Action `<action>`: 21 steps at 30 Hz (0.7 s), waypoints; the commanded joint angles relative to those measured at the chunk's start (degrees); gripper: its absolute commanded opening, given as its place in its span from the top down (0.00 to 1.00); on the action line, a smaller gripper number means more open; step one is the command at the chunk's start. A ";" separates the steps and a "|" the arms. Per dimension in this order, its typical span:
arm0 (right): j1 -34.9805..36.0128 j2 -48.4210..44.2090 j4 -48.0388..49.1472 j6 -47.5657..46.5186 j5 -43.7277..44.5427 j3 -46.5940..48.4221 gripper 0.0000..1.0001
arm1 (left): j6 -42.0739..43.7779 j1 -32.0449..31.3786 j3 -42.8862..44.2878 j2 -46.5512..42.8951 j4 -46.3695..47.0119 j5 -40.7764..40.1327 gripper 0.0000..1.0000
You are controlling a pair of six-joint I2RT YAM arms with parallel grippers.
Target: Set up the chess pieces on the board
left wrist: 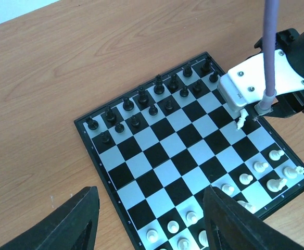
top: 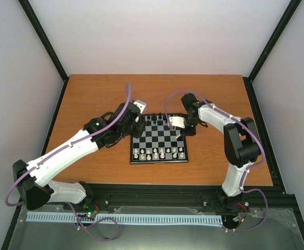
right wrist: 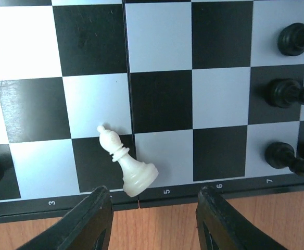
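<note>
At the board point(right wrist: 32, 207) rim | cream bishop point(right wrist: 126, 164) tipped over | left claw point(left wrist: 149, 188), right claw point(right wrist: 153, 191) apart

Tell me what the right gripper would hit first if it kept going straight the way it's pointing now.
Probably the small cream-white bishop, leaning just ahead of the right gripper, nearer one finger; otherwise the black-and-pale checked chessboard beneath. Depth is hard to judge.

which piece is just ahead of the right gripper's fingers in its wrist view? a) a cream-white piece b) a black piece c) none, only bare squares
a: a cream-white piece sits by the rim of the board, just ahead of the open, empty right gripper; the black pieces stand off to the side.
</note>
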 commanded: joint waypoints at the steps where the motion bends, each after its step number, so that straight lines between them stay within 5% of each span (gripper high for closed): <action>1: 1.10 2.27 -3.65 -1.62 1.33 3.61 0.54 | 0.86 0.30 -0.15 -2.57 1.92 -2.01 0.44; 21: 2.79 7.19 -8.40 -0.45 3.11 5.25 0.59 | 1.37 0.64 -0.44 -2.42 1.65 -1.13 0.44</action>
